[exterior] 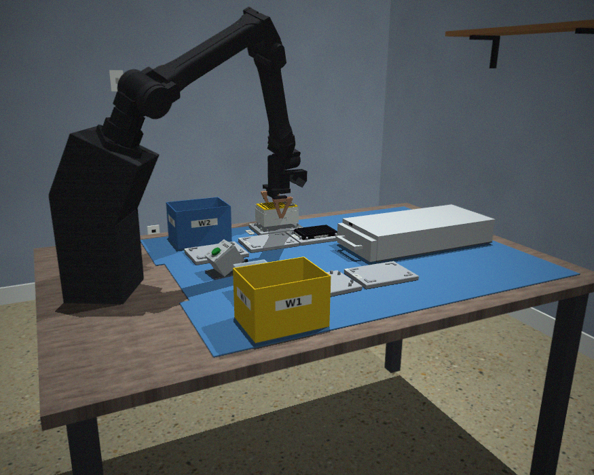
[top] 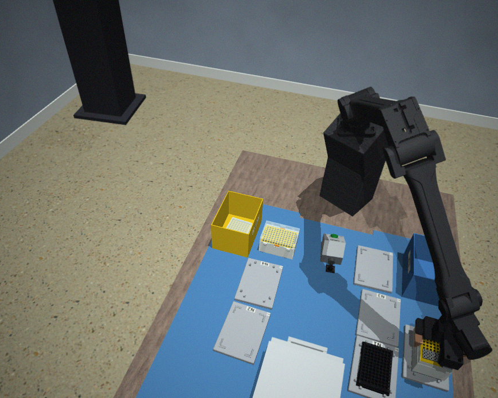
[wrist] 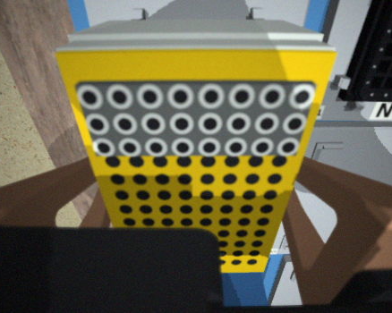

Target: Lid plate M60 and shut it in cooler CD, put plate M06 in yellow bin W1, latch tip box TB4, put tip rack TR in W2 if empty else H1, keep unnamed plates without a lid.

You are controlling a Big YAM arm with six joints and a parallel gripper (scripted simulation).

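Observation:
My gripper [top: 429, 349] is shut on the tip rack TR [top: 427, 357], a grey box with a yellow hole grid. The wrist view shows the rack [wrist: 195, 148] between my brown fingers, with three rows of white-rimmed tips at its far end. The rack [exterior: 275, 214] [top: 425, 372] hangs level just over, or rests on, a grey nest at the bench's front right corner; I cannot tell which. The yellow bin W1 [top: 236, 231] holds a clear plate [top: 238, 224]. The tip box TB4 [top: 278, 239] stands beside W1. The DONE key [top: 334, 248] is further right.
A black plate [top: 373, 368] lies on nest N1, left of the rack. Nests N4 [top: 259, 282], N2 [top: 242, 330] and N3 [top: 379, 316] are bare. The blue bin W2 [top: 418, 267] stands behind the rack. The cooler CD [exterior: 415, 230] has its drawer pushed in.

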